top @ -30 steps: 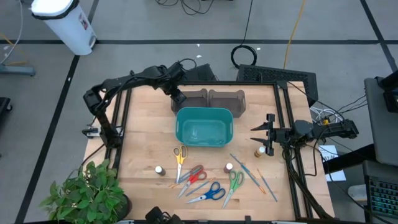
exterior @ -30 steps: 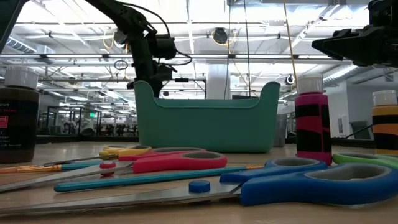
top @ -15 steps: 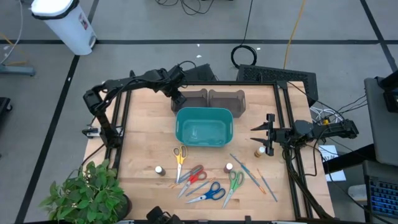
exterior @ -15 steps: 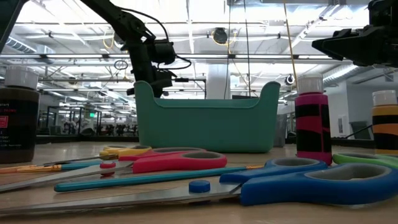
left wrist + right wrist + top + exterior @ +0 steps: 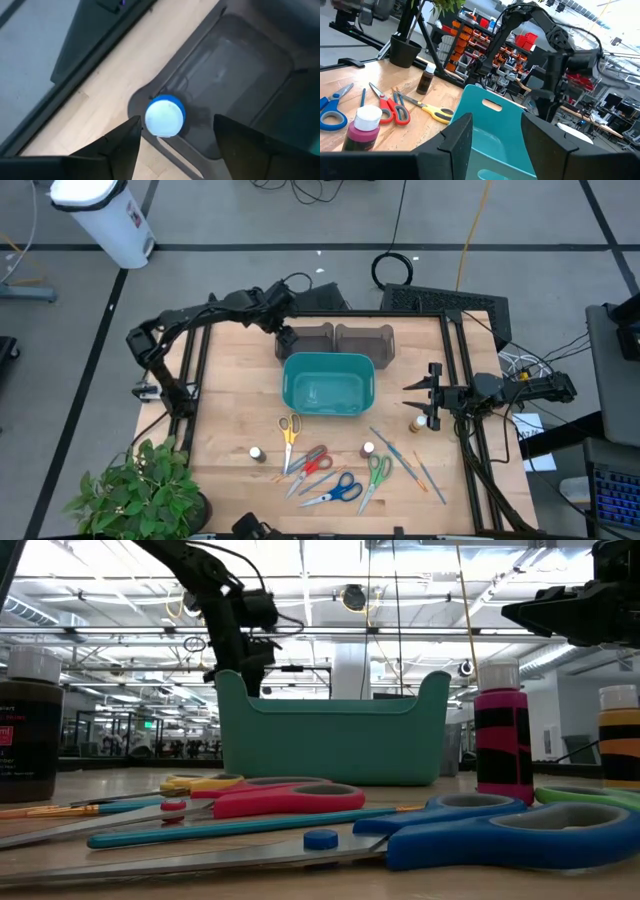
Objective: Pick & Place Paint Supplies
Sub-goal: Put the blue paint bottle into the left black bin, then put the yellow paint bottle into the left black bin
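My left gripper (image 5: 284, 337) hangs open over the left grey tray (image 5: 308, 340) at the table's far side. In the left wrist view its fingers stand on either side of a white-capped bottle of blue paint, which stands upright on its base in that tray's corner. My right gripper (image 5: 416, 394) is open, hovering near the table's right edge beside an amber bottle (image 5: 418, 422). A dark bottle (image 5: 257, 453) and a white-capped bottle (image 5: 368, 450) stand on the near half. Blue brushes (image 5: 386, 446) and an orange brush (image 5: 429, 476) lie flat near them.
A teal bin (image 5: 328, 383) sits mid-table, with a second grey tray (image 5: 366, 343) behind it. Yellow (image 5: 288, 430), red (image 5: 311, 462), blue (image 5: 336, 492) and green (image 5: 377, 472) scissors lie on the near part. A potted plant (image 5: 135, 490) stands at the near left corner.
My left arm's elbow has swung a little toward the table's left edge, while its gripper has stayed over the left grey tray's corner.
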Tool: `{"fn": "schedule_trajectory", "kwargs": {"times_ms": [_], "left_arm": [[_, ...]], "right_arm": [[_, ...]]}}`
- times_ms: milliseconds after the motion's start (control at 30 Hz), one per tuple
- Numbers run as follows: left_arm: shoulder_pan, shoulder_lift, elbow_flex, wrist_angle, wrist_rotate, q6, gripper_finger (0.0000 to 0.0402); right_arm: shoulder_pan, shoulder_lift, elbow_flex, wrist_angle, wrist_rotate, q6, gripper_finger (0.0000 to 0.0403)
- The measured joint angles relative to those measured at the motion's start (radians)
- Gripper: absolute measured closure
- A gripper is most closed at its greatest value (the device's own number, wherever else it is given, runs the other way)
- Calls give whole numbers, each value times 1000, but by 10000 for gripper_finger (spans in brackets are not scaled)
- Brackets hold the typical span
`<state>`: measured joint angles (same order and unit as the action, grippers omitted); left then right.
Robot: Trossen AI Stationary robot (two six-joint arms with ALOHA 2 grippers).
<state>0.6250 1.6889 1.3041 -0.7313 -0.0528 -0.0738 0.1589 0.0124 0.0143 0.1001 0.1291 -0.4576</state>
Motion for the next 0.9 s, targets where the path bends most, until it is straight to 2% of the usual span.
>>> {"fn": "schedule_trajectory", "kwargs": {"times_ms": [233, 433, 600, 900], "left_arm": [[-9, -144, 0, -1, 0, -1, 144], [-77, -291, 0, -8, 33, 24, 140], [-194, -391, 0, -19, 139, 59, 145], [-494, -508, 1, -27, 155, 122, 146]], "right_arm": [[0, 0, 0, 0, 0, 0, 243], [0, 0, 0, 0, 0, 0, 243], [0, 0, 0, 0, 0, 0, 243], [0, 0, 0, 0, 0, 0, 243]]}}
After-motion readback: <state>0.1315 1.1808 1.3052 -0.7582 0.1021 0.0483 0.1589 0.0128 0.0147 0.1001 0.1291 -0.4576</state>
